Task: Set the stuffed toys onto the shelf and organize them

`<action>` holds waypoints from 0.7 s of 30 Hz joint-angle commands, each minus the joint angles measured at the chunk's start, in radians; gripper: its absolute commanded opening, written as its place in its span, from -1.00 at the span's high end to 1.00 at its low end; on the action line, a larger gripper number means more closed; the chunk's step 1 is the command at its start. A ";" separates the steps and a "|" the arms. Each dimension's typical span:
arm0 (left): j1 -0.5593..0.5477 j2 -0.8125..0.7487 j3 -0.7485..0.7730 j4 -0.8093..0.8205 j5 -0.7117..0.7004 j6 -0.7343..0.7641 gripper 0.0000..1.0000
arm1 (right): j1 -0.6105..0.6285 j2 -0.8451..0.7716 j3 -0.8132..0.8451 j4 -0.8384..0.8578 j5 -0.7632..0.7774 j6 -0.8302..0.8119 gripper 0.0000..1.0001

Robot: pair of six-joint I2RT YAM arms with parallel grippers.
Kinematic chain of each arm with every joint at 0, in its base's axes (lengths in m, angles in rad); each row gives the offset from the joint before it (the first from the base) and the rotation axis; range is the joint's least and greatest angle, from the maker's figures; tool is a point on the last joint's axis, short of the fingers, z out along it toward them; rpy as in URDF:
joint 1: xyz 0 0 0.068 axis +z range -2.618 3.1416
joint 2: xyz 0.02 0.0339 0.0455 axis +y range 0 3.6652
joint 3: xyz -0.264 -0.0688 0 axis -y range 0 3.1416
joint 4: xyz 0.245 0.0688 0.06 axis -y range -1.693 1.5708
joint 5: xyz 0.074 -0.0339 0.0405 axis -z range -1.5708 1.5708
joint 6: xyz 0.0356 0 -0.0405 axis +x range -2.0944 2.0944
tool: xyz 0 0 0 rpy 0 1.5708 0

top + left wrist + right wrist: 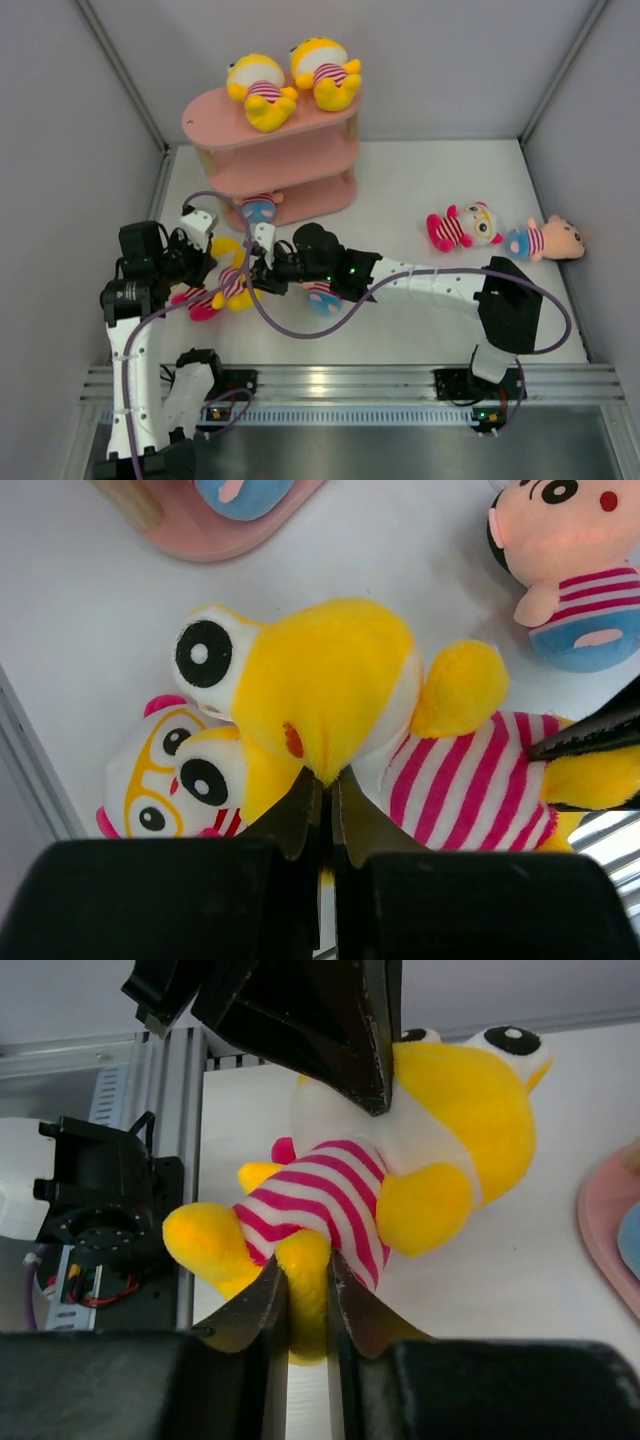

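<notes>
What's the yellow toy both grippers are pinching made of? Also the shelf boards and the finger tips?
yellow toy: soft plush fabric with a fuzzy nap and stitched eyes. It puckers where it is pinched, so it is probably stuffed.
shelf: matte pink boards with smooth edges. They look like painted wood or foam board, but I can't tell which.
fingers: dark and slightly glossy, either hard plastic or metal. It is unclear which.
</notes>
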 commanded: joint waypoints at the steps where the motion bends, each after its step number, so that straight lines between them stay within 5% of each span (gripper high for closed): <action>1: -0.003 -0.008 0.078 -0.022 -0.011 -0.023 1.00 | 0.025 0.022 0.088 0.047 0.019 0.040 0.83; 3: -0.003 0.000 0.139 -0.048 -0.071 -0.036 0.93 | 0.023 0.010 0.112 0.009 0.064 0.043 1.00; 4: -0.001 0.006 0.165 -0.078 -0.109 -0.047 0.49 | 0.022 0.001 0.144 -0.003 0.079 0.044 1.00; 8: -0.003 0.035 0.390 -0.187 -0.323 -0.076 -0.51 | 0.000 -0.027 0.268 -0.068 0.107 0.057 1.00; 11: -0.003 0.047 0.559 -0.258 -0.420 -0.082 -0.97 | -0.023 -0.009 0.413 -0.130 0.110 0.049 1.00; 17: -0.003 0.093 0.866 -0.344 -0.580 -0.075 -0.97 | -0.084 0.119 0.776 -0.198 0.158 0.049 1.00; 21: -0.004 0.095 0.902 -0.343 -0.632 -0.050 -0.97 | -0.141 0.270 1.021 -0.161 0.208 0.092 1.00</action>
